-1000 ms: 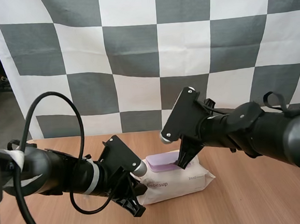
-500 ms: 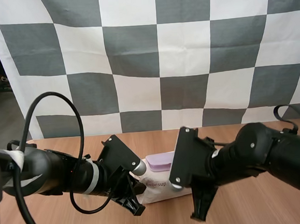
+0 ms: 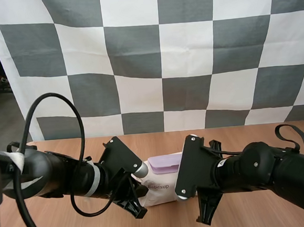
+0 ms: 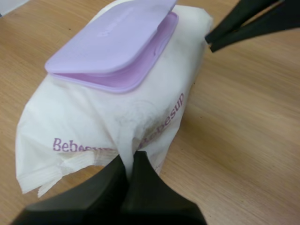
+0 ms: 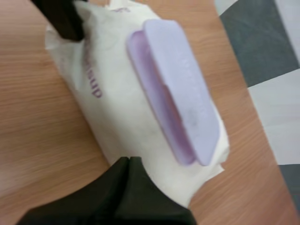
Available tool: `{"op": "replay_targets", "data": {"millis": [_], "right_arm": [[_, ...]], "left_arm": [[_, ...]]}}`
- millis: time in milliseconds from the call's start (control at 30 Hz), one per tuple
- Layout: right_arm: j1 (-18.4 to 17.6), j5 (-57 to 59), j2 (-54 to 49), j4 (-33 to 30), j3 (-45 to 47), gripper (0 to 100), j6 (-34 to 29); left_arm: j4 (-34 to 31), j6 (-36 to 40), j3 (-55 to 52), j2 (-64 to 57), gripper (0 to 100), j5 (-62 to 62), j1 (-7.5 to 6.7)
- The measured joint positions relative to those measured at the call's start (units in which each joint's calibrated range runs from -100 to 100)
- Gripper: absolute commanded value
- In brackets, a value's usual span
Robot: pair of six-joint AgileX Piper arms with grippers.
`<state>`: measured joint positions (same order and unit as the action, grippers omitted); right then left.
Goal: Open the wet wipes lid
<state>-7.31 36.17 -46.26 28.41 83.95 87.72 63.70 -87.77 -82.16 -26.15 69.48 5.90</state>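
Observation:
A white pack of wet wipes [image 3: 159, 189] lies on the wooden table with its lilac lid [image 3: 164, 162] on top. The lid [image 4: 112, 37] stands slightly ajar over its lilac base. My left gripper [image 3: 141, 192] is at the pack's left end, and its fingertips [image 4: 130, 158] pinch the white wrapper [image 4: 93, 117] there. My right gripper [image 3: 206, 217] sits low by the pack's right side, in front of it. Its fingers lie together as one dark wedge [image 5: 128, 162] just off the edge of the pack [image 5: 122, 108], holding nothing.
The wooden table [image 3: 265, 217] stretches bare to the right of the pack and in front of it [image 4: 243, 140]. My right gripper's black fingers [image 4: 211, 40] reach in beside the pack's far end.
My right gripper has left the lid, dropped down and come toward the table's front, ending beside the pack. The left arm and the pack have stayed put.

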Motion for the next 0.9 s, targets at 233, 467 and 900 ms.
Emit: {"op": "replay_targets", "data": {"millis": [233,467,900], "right_arm": [[0.0,-6.4,0.2,2.2,-0.3,0,0.7],[0.0,-6.5,5.8,8.5,-2.7,0,5.1],[-1.1,-9.5,9.0,12.1,-9.8,0,5.5]], "left_arm": [[0.0,0.0,0.0,0.0,0,0.0,0.0],[0.0,-0.2,0.0,0.0,0,0.6,0.0],[0.0,-0.3,0.0,0.0,0,0.8,0.0]]}}
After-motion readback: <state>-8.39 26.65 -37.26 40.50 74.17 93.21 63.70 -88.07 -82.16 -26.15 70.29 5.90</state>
